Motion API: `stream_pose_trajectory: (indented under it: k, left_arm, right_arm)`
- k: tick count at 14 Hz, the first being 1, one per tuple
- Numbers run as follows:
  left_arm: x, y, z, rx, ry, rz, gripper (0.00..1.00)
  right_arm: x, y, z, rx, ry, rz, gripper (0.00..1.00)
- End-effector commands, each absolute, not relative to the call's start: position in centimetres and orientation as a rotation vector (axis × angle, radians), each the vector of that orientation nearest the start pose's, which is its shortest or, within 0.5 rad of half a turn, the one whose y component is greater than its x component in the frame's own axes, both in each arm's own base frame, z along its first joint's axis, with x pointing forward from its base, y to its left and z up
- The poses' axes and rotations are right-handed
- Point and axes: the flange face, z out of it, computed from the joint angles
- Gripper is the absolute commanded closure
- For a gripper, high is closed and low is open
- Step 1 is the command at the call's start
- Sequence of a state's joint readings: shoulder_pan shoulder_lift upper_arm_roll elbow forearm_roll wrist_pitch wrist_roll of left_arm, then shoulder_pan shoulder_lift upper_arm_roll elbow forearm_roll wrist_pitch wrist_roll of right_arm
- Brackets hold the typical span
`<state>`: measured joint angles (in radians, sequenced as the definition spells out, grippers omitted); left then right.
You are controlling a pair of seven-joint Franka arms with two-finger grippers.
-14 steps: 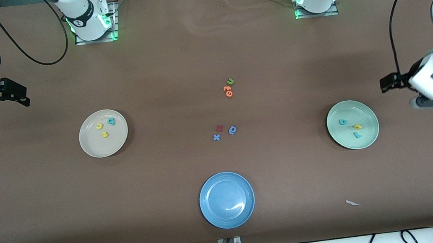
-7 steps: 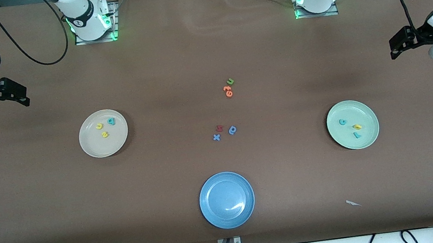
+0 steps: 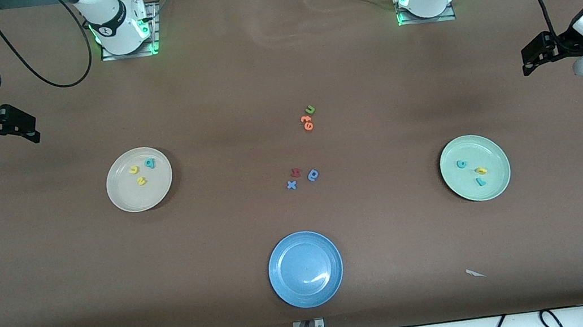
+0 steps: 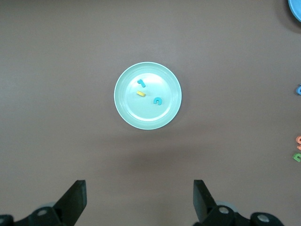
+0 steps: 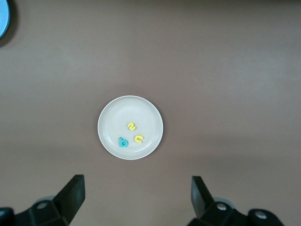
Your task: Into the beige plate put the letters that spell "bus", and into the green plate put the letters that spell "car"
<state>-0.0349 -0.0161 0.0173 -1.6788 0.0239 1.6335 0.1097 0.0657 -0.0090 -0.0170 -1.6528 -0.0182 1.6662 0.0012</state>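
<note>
- The letters that spell "bus" (image 3: 141, 172) lay in the beige plate (image 3: 125, 201), toward the right arm's end; the letters that spell "car" (image 3: 473, 171) lay in the green plate (image 3: 495, 189), toward the left arm's end.
- The left gripper (image 3: 530, 57) and the right gripper (image 3: 24, 128) hung with jaws apart and empty, each high over its own end.
- The risk looked slight: a needless descent could scatter the sorted letters.
- The left wrist view read the green plate's letters clearly; only the front view showed all the leftover letters (image 3: 304, 176) mid-table.

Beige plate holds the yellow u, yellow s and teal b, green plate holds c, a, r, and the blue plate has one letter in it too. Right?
Not quite. The blue plate holds nothing, as the front view shows. The rest stands: the yellow u, yellow s and teal b lie in the beige plate, and three letters in the green plate.
</note>
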Motion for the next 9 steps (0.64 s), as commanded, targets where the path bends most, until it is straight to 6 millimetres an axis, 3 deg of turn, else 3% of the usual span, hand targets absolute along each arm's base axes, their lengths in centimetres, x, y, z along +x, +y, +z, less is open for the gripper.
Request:
stream_pose_trajectory:
  k: [1,9]
  left_arm:
    - [54.56,-0.39,59.29,-3.142,0.243,0.033,0.00]
    - [54.50,-0.48,59.74,-3.141,0.245,0.021,0.00]
  right_arm:
    - [55.76,2.52,60.56,-3.170,-0.093,-0.033,0.00]
    - [55.76,2.50,60.56,-3.172,-0.093,-0.033,0.00]
